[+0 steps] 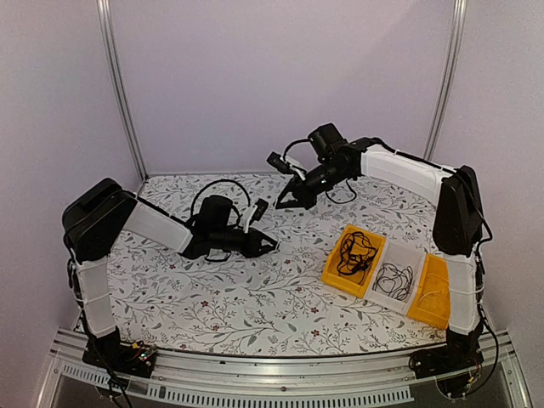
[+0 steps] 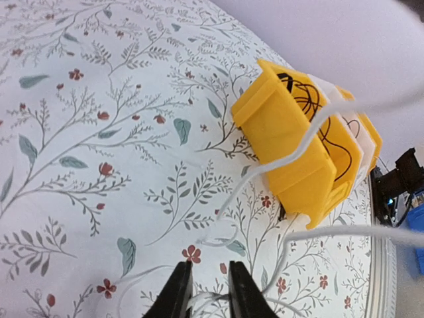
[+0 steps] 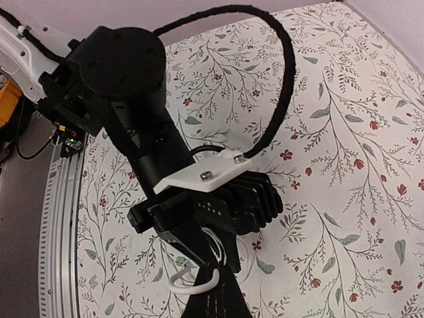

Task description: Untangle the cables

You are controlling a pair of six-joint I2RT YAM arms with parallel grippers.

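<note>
Black fingers of the left gripper [image 2: 207, 281] stand slightly apart, closing, with the thin white cable [image 2: 207, 302] lying between them; it runs on across the floral table [image 2: 99, 165] toward the yellow plastic bin [image 2: 285, 126] holding looped black cables [image 1: 353, 251]. One near strand is blurred. The right gripper [image 3: 215, 286] is clenched on a white loop. The left arm [image 1: 157, 225] lies low, and the right arm [image 1: 399, 166] angles down toward it.
</note>
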